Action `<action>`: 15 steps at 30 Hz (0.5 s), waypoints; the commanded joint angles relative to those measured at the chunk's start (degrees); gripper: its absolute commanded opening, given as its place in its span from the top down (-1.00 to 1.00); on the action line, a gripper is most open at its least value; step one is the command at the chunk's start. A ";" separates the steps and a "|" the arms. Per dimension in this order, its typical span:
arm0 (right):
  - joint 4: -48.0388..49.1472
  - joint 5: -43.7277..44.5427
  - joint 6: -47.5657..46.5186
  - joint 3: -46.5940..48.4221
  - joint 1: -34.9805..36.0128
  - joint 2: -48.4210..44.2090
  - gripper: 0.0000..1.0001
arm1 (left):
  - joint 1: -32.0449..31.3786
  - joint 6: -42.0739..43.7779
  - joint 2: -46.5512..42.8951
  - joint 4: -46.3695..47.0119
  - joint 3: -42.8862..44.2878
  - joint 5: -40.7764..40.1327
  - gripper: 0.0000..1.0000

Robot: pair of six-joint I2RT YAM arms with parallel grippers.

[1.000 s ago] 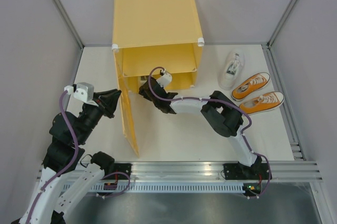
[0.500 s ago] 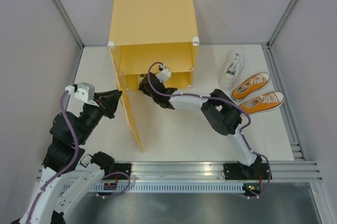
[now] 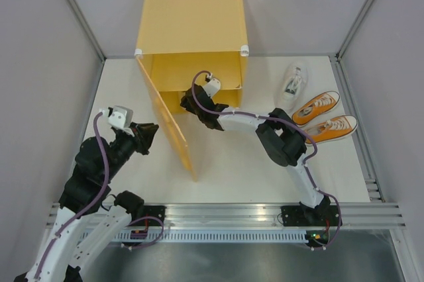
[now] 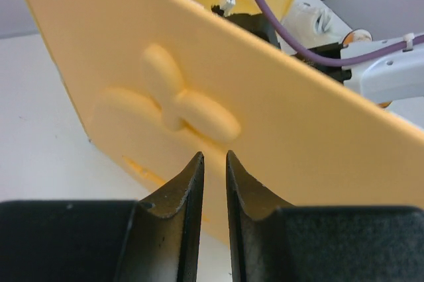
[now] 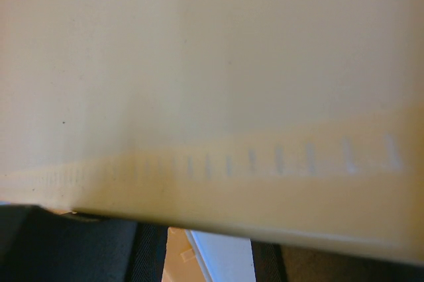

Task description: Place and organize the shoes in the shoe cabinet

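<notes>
The yellow shoe cabinet (image 3: 192,20) stands at the back with its door (image 3: 169,123) swung out. My left gripper (image 3: 154,128) is shut and empty, just off the door's embossed outer face (image 4: 192,106). My right arm reaches into the lower compartment, and its gripper can be seen from above. In the right wrist view the shelf edge (image 5: 212,202) fills the frame. Below it, my right gripper (image 5: 209,259) has nothing between its fingers. A white shoe (image 3: 291,87) and two orange shoes (image 3: 316,108) (image 3: 329,129) lie on the table to the right.
Grey walls and metal posts close in the white table (image 3: 238,169) on three sides. A metal rail (image 3: 225,216) runs along the near edge by both arm bases. The right arm's purple cable (image 4: 298,47) shows above the door's top edge.
The door's free edge has swung to the right. The cabinet has shifted a little left and back. My right arm has gone deeper inside, and my left gripper followed the door rightward.
</notes>
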 commanded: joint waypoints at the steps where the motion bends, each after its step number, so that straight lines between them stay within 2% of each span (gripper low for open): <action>1: 6.85 -1.33 -2.42 2.43 -2.90 2.07 0.00 | -0.07 1.81 0.49 -2.51 0.00 1.51 0.53; 6: 7.65 -3.98 -4.19 1.74 -2.89 1.20 0.00 | -0.07 1.81 0.32 -2.51 0.00 1.42 0.53; 9: 9.05 -3.98 -4.89 -2.47 -2.11 -3.18 0.00 | -0.07 1.81 -0.21 -2.42 0.00 1.42 0.52; 15: 10.02 -3.37 -7.62 -9.42 1.22 -10.22 -0.03 | -0.15 1.46 -2.49 -2.16 0.00 0.29 0.02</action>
